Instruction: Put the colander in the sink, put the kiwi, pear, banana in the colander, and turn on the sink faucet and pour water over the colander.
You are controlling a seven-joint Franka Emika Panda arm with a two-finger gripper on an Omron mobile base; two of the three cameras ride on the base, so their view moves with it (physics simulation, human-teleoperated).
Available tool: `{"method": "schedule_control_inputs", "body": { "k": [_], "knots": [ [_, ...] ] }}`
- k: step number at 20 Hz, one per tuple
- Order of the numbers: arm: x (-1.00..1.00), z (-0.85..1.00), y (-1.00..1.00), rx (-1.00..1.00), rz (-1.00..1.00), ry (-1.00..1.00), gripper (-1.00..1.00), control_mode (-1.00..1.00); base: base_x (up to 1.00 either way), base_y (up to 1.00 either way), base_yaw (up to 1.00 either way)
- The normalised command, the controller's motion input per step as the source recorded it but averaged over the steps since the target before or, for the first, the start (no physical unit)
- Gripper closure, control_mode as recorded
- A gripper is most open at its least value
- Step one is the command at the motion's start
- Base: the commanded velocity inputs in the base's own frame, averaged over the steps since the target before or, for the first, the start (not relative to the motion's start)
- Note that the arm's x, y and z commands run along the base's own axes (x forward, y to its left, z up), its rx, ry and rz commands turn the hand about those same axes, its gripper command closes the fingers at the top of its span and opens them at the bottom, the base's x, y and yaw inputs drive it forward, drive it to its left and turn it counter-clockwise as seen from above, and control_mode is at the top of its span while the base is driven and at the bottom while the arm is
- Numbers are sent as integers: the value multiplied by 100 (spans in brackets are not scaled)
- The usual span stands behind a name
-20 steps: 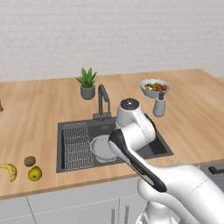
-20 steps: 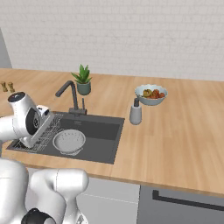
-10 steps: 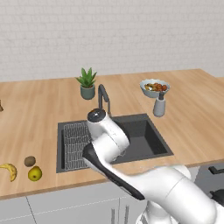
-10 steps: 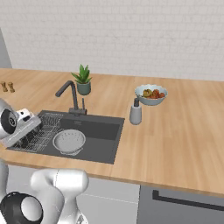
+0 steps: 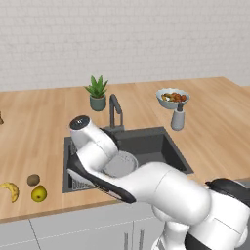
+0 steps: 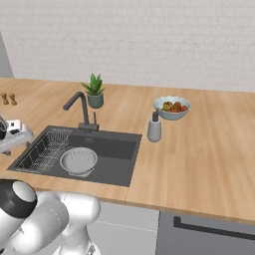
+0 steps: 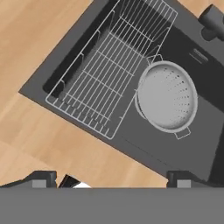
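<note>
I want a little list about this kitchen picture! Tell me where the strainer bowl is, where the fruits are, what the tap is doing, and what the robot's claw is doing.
colander: sitting inside the sink, beside the wire rack; colander is empty
kiwi: on the counter left of the sink
pear: on the counter, just in front of the kiwi
banana: on the counter, left of the pear
faucet: upright behind the sink, no water running
claw: open, holding nothing, above the sink's front edge
done so far: only the colander step
</note>
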Motion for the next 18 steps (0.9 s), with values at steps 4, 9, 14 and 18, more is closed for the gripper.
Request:
{"method": "schedule_control_inputs", "body": {
  "k": [4, 9, 14, 18],
  "knots": [
    [8, -5, 76, 27, -28, 17, -100, -100, 0, 0, 0],
    [0, -9, 69, 29, -42, 24, -100, -100, 0, 0, 0],
    [-2, -29, 73, 17, -44, 19, -100, -100, 0, 0, 0],
    [0, -49, 77, 1, -46, 3, -100, -100, 0, 0, 0]
  ]
}}
